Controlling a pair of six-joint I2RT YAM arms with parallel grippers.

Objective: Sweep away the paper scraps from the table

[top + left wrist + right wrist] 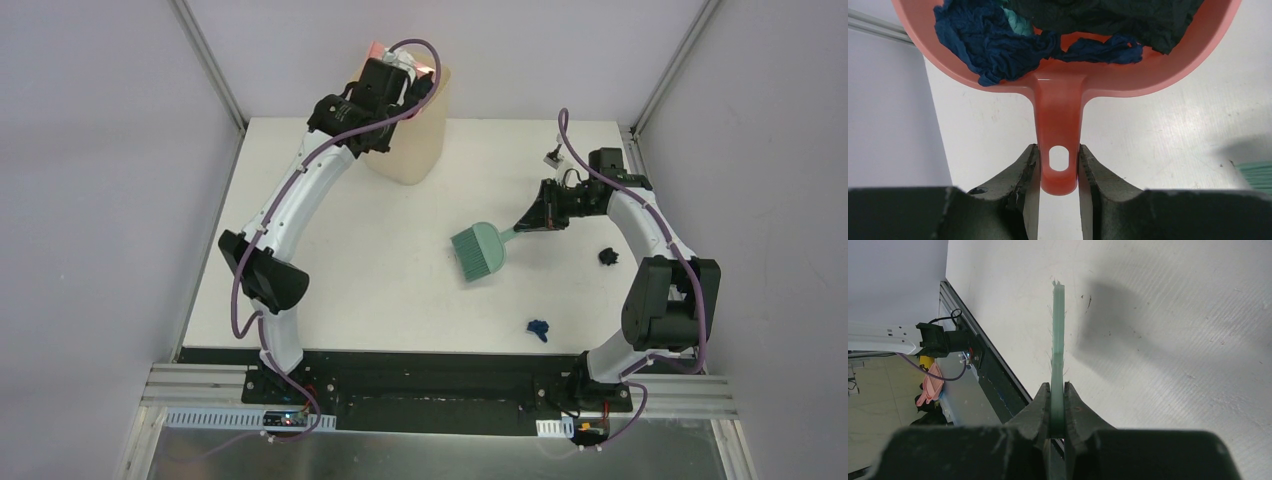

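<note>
left gripper (1059, 170) clamped on pink dustpan (1058, 100) handle, paper scraps (993, 40) piled just ahead, right gripper (1057, 410) pinching green brush (1058, 330) handle

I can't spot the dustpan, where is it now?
Top view, back left: the pink dustpan is at the rim of the cream bin, its handle clamped in the left gripper.

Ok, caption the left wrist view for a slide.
Left gripper grips the pink dustpan, loaded with blue, teal and black paper scraps, above the table.
</note>
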